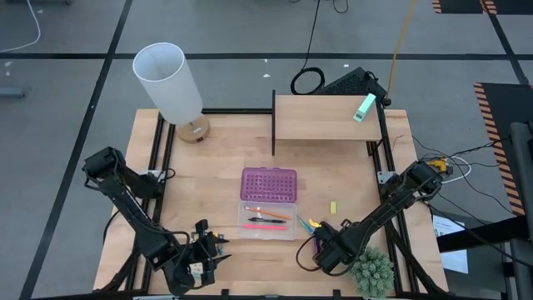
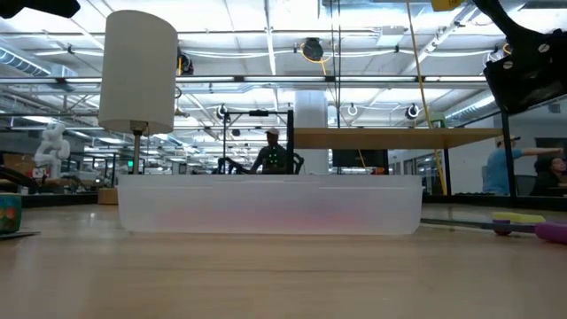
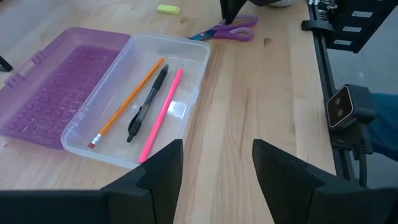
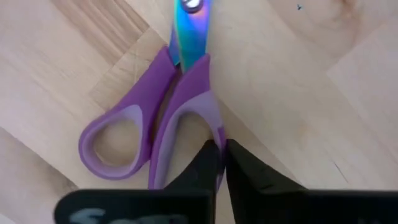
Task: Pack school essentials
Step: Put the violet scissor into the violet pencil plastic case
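The purple-handled scissors (image 4: 168, 99) lie on the table right of the case, and my right gripper (image 4: 222, 146) is shut on one handle. The clear case tray (image 3: 193, 53) holds an orange pencil (image 3: 127, 99), a dark pen (image 3: 148, 102) and a pink pen (image 3: 163, 109); its purple studded lid (image 3: 56, 87) lies open on the far side. A small yellow piece (image 1: 332, 207) rests on the wood right of the tray. My left gripper (image 3: 217, 149) hovers open at the tray's near left, holding nothing. My right gripper pinches the rim of one handle loop (image 4: 214, 127) between its two fingers, at the loop's outer side. The fingers come from above, pointing down. The scissors lie flat on the table, blades pointing away from the fingers.
A white lamp (image 1: 171, 83) stands at the far left. A wooden shelf (image 1: 321, 117) at the far edge carries a mint-green block (image 1: 364, 107). A small green plant (image 1: 372, 271) sits at the near right corner, close to my right arm.
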`<state>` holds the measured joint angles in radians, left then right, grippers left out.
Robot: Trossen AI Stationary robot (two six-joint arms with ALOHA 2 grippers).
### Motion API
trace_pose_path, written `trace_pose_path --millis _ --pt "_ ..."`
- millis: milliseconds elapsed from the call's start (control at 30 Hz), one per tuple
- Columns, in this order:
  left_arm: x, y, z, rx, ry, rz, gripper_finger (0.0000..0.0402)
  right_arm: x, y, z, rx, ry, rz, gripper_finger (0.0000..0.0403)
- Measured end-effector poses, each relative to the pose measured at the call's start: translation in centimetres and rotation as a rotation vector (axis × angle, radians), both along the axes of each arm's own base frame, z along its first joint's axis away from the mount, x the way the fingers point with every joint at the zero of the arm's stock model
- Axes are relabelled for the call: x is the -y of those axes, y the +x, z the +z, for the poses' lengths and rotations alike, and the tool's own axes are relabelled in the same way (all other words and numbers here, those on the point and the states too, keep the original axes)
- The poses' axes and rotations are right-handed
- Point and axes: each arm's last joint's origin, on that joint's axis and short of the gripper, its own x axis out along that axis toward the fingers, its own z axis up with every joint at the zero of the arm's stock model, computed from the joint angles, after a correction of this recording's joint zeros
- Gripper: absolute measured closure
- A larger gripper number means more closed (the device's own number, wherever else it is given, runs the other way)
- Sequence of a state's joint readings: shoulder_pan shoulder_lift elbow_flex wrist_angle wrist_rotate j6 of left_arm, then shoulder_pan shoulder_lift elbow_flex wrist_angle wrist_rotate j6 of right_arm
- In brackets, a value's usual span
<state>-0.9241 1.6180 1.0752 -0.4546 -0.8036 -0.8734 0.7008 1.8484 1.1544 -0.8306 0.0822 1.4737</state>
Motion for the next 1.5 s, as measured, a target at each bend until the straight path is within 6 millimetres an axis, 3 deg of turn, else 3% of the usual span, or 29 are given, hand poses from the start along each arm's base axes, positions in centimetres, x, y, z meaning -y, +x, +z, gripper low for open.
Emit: trace_pose_path --millis 333,833,1067,1267,1500 --pt "0.0 0.0 0.0 0.001 0.002 -0.004 0.0204 1.1 -0.9 1.1 -0.018 -0.094 -0.017 0.0396" --pt "0.0 0.0 0.0 0.001 0.004 -0.006 0.0204 3.6 -3.4 8.4 0.163 -0.106 0.021 0.0395" --pt "0.0 0.0 0.0 0.001 0.007 -0.007 0.0204 4.5 -3.9 10.3 0.246 -0.108 0.100 0.0395" --pt "0.0 0.0 0.0 0.000 0.015 -0.012 0.0204 4.9 -3.4 11.0 0.316 -0.094 0.150 0.0395" --pt "-0.2 0.3 0.0 0.000 0.017 -0.001 0.0204 5.5 -1.1 11.7 0.466 -0.080 0.221 0.0395"
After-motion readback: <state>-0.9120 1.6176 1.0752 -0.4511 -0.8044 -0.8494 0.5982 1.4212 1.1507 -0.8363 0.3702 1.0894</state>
